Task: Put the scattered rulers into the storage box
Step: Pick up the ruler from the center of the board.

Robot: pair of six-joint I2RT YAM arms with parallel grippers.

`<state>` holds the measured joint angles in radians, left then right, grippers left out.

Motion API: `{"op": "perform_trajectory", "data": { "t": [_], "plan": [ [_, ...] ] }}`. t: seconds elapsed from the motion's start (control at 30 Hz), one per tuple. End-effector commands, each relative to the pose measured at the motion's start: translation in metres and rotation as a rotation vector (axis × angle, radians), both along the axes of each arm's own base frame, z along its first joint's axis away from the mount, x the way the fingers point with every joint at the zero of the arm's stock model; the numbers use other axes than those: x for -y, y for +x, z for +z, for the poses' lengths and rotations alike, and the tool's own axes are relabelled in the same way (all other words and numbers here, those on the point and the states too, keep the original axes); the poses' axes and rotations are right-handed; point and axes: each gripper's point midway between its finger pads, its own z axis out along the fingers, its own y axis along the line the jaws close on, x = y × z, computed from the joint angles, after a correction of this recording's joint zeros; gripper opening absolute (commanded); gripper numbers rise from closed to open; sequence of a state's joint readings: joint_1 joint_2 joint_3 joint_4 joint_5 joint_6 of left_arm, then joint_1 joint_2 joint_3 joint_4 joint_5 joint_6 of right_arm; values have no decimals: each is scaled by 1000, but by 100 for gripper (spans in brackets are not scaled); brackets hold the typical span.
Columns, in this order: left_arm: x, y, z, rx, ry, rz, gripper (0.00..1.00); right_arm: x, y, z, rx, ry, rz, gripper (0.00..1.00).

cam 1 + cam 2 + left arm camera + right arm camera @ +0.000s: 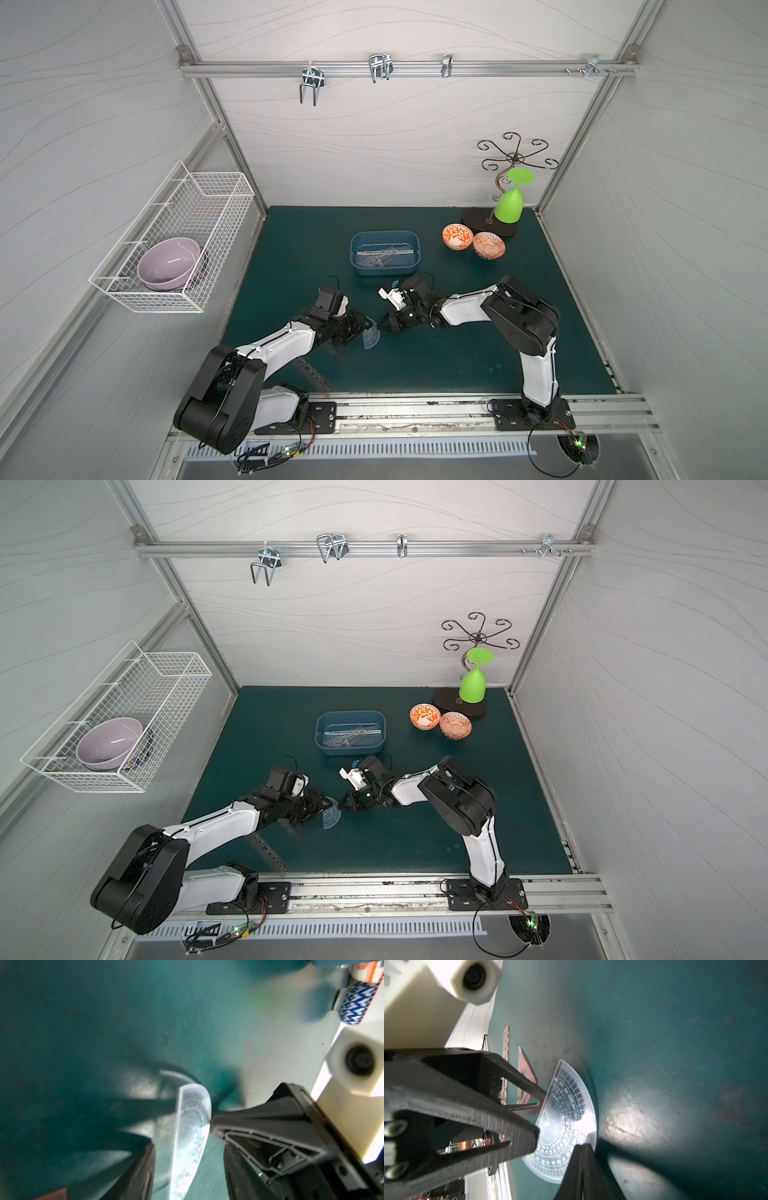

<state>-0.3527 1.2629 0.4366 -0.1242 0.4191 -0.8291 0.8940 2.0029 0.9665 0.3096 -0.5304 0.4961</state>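
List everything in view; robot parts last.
mat: one, dark green, cell floor
storage box: one, blue-grey, rear centre
rulers: several, smoky clear, inside storage box
protractor: one, bluish clear, mat centre
set square: one, smoky, beside protractor
stencil ruler: one, smoky, front-left mat
patterned bowls: two, orange-white, rear right
wire basket: one, white, left wall
lilac bowl: one, lilac, in wire basket
goblet: one, green, inverted by metal stand
hooks: several, silver, rear rail
left gripper: one, black, open astride protractor
right gripper: one, black, shut, at protractor's curved edge
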Motion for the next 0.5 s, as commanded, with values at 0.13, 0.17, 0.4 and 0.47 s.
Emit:
{"op": "perform_trajectory", "data": {
  "t": [0.13, 0.17, 0.4, 0.47],
  "plan": [
    [-9, -28, -27, -111, 60, -17, 58, 57, -27, -78, -112, -314, -50, 8],
    [-5, -27, -27, -109, 47, -24, 58, 56, -27, -77, -110, -313, -50, 8],
    [4, -30, -40, -140, 24, -53, 56, 48, -34, -70, -130, -284, -38, 8],
    [5, -29, -39, -138, 20, -57, 57, 49, -35, -66, -135, -269, -47, 8]
  ]
}}
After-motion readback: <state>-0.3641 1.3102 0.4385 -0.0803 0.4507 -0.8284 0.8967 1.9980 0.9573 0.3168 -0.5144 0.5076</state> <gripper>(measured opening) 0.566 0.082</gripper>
